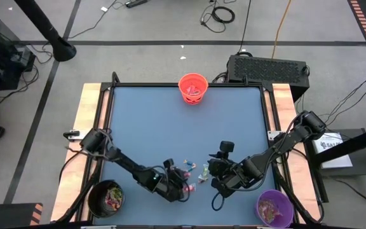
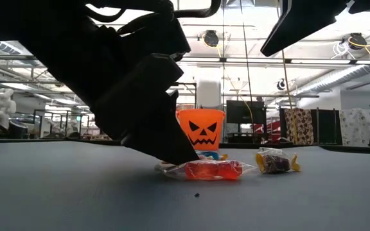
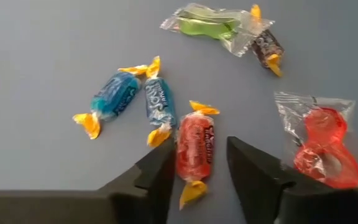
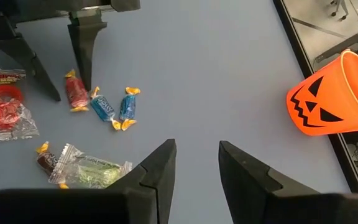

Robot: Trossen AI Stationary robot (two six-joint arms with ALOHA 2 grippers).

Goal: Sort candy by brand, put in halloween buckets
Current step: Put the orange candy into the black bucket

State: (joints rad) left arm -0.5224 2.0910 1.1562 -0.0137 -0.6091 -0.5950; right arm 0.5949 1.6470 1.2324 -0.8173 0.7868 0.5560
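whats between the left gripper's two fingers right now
A red twist-wrapped candy lies on the table between the left gripper's open fingers, not yet pinched; the left wrist view shows it.

Candy cluster (image 1: pixel 192 170) fills the gap between both arms; open table (image 1: pixel 170 121) reaches the orange bucket (image 1: pixel 193 88).

**Six sweets loose, three buckets**

Three buckets: one orange bucket (image 1: pixel 193 88), one black bucket (image 1: pixel 105 198), one purple bucket (image 1: pixel 274 207).

Loose candy on the table: two blue sweets (image 3: pixel 114 93), one red twist-wrapped sweet (image 3: pixel 194 147), one red ring candy (image 3: pixel 325 149), one green ring candy (image 3: pixel 207 23), one dark sweet (image 3: pixel 267 46).
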